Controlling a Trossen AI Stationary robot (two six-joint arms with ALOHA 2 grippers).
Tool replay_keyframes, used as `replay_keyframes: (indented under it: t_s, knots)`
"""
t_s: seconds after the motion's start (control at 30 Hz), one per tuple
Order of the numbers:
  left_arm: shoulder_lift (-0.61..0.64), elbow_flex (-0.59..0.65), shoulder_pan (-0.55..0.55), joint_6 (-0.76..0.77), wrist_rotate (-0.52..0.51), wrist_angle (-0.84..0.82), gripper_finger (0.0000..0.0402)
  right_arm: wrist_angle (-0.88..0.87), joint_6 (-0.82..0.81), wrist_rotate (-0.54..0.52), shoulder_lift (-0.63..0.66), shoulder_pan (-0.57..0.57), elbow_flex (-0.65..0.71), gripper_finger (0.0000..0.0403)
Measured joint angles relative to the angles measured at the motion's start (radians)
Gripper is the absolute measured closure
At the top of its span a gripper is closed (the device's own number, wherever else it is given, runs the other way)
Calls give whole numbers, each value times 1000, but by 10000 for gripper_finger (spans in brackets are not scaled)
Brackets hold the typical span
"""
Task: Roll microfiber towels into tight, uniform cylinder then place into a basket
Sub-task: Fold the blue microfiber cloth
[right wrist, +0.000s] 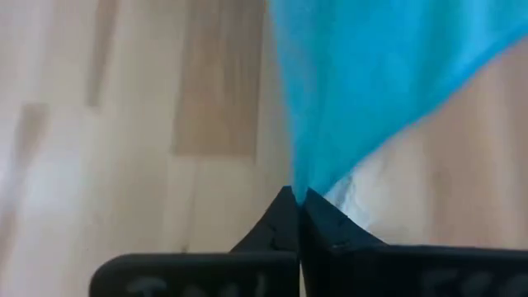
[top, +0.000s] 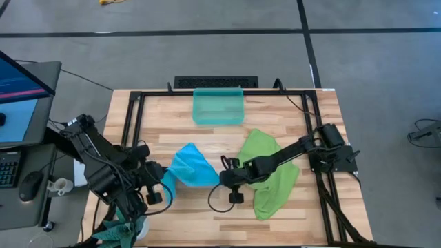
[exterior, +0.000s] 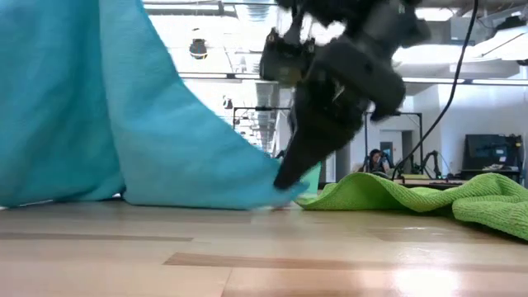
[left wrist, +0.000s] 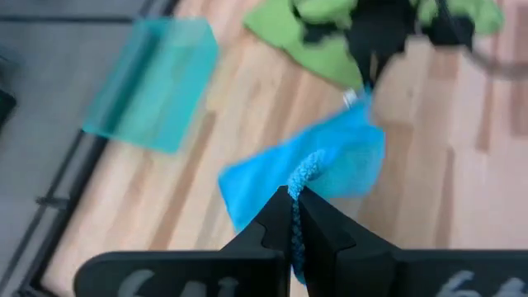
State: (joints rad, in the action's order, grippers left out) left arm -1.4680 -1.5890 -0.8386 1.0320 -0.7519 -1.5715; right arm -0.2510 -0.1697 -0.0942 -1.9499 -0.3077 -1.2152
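The sky-blue towel is stretched between my two grippers at the table's middle. My left gripper is shut on its left end, held up off the table. My right gripper is shut on its right corner, low at the table. The lime green towel lies crumpled on the table under my right arm. The teal-green basket stands at the far middle, with nothing in it. My left gripper pinches a bunched edge of the blue towel between its two fingers, coming from the table's left. That end is lifted, and the cloth slopes down from it. My right gripper pinches a corner of the blue towel between its two fingertips, slanting down from the table's right. The corner is at the tabletop, and the cloth fans out from it toward the left gripper.
A darker teal-green cloth lies at the near left corner. A black frame runs around the wooden table. A desk with a monitor stands to the left. Bare wood lies between the basket and the towels.
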Motion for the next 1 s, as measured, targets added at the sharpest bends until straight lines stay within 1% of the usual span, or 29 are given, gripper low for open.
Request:
replay_keyframes:
  t_s: [0.03, 0.13, 0.23, 0.3, 0.5, 0.7, 0.87, 0.93, 1.0]
  knots:
    - [2, 0, 0, 0, 30, 0, 401, -6, 16, -16, 9, 0, -21, 388]
    - [5, 0, 1, -7, 109, 0, 401, -129, 57, -67, 68, 0, -58, 387]
    - [6, 0, 0, -39, 155, 0, 401, -204, 98, -111, 129, 6, -89, 396]
    - [9, 0, 0, -57, 166, 0, 401, -232, 121, -130, 174, 16, -109, 397]
    - [42, -1, 14, -130, 134, 1, 401, -276, 177, -168, 319, 50, -124, 390]
    - [117, -1, 66, -186, 49, 0, 401, -281, 208, -175, 422, 119, -124, 398]
    - [183, -1, 169, -313, 7, 0, 401, -248, 233, -174, 459, 195, -124, 392]
    - [206, -1, 226, -364, 25, 0, 401, -241, 234, -177, 462, 229, -124, 393]
    - [227, -1, 280, -396, 59, 0, 401, -249, 231, -201, 467, 256, -123, 396]
